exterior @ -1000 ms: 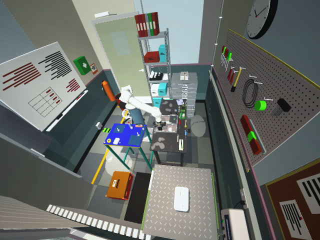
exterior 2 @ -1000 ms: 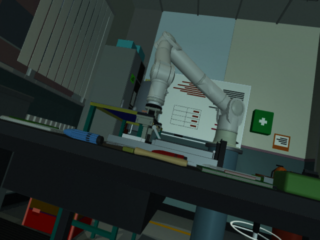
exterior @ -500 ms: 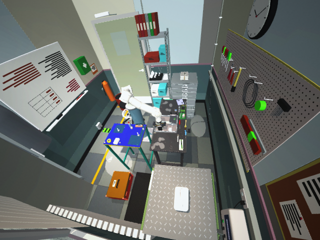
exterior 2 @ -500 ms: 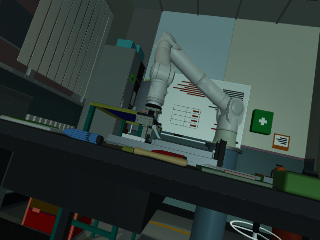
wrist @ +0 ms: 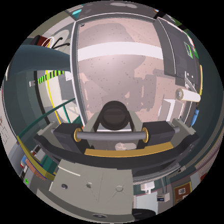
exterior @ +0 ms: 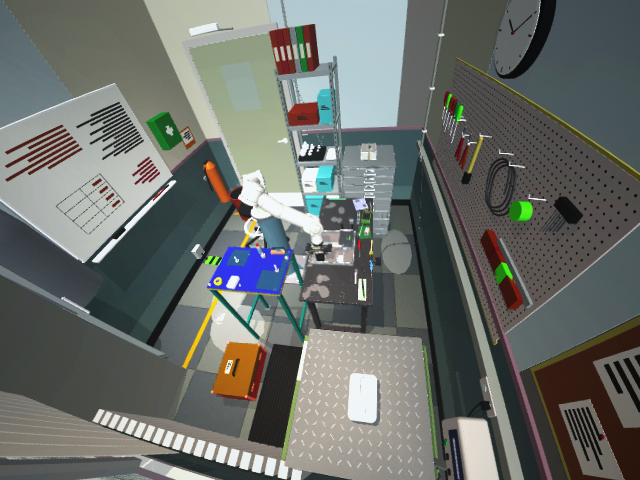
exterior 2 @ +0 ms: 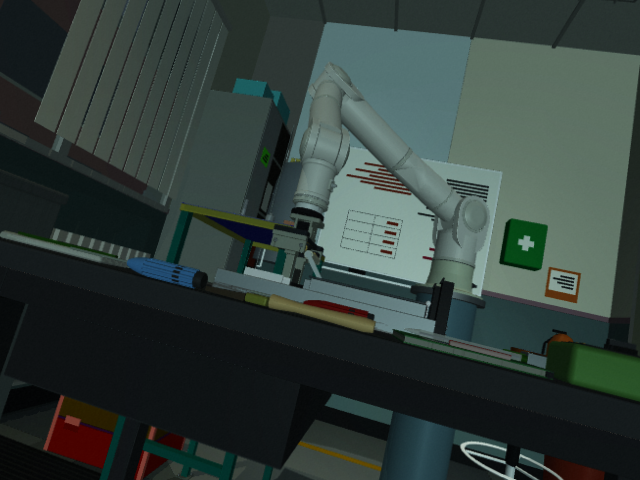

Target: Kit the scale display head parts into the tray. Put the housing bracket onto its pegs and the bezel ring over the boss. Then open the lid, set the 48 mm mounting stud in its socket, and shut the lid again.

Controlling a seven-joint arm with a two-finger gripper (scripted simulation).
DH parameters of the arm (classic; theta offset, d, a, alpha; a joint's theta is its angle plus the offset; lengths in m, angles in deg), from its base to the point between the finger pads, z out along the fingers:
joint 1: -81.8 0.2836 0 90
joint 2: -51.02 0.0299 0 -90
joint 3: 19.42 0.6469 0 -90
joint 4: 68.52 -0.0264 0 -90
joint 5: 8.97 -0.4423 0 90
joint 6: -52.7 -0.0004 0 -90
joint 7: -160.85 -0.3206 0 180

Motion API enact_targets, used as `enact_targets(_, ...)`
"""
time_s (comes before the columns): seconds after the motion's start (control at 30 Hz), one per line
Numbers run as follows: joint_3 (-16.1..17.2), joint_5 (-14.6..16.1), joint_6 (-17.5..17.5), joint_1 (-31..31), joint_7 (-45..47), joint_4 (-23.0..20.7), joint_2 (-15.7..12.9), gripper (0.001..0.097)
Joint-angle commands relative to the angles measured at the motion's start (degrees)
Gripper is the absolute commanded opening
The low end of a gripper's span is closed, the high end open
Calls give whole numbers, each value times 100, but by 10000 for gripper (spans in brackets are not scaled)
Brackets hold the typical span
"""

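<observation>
On the dark workbench lies the kit tray (exterior: 338,247), with a pinkish speckled floor (wrist: 119,71) and grey rims. My gripper (wrist: 112,135) is low over the tray's near edge and is closed on the housing bracket (wrist: 114,118), a grey part with a dark round opening. A cream cylinder, which may be the mounting stud (wrist: 187,95), lies at the tray's right side beside a grey lid (wrist: 175,56). From the second side camera the gripper (exterior 2: 300,258) stands right down at the tray. The pegs are hidden.
A blue parts table (exterior: 252,269) on green legs stands left of the bench. A blue-handled screwdriver (exterior 2: 165,272) and a wooden-handled tool (exterior 2: 315,310) lie along the bench's near edge. A green box (exterior 2: 594,369) sits at the right.
</observation>
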Motion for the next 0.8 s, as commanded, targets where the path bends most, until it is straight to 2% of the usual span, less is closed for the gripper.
enact_targets(0.0, 1, 1, -2, 0, 0, -3, 3, 230)
enact_targets(0.77, 0, 2, -4, 1, 0, -3, 1, 690)
